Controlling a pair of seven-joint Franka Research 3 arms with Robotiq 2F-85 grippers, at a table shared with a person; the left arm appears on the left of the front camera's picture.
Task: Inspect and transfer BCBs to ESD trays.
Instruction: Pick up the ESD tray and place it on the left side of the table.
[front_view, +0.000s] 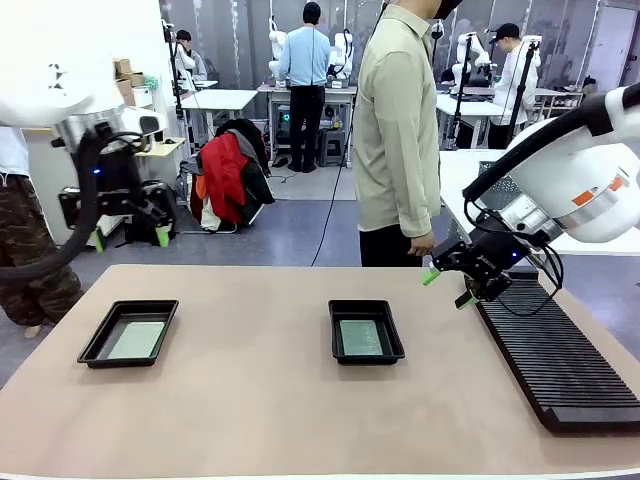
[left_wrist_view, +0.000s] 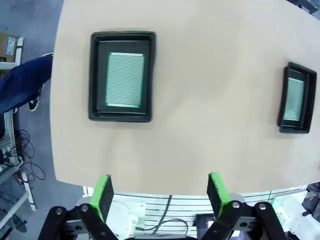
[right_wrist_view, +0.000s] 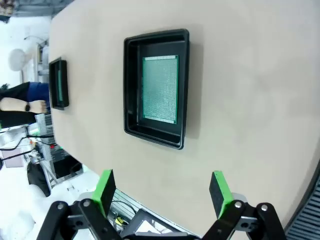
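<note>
Claws, left (front_view: 128, 237) and right (front_view: 446, 287), hang open, seemingly clear above the table (front_view: 260, 400).

From the robot's side we look across the tabletop (front_view: 260, 400) toward a person (front_view: 398, 130) standing at its far edge. Both wrist cameras look down from high above the tabletop, along their own tools. All three views share the two black trays: the left tray (left_wrist_view: 121, 76) (front_view: 130, 333) and the middle tray (right_wrist_view: 157, 87) (front_view: 366, 331).
</note>
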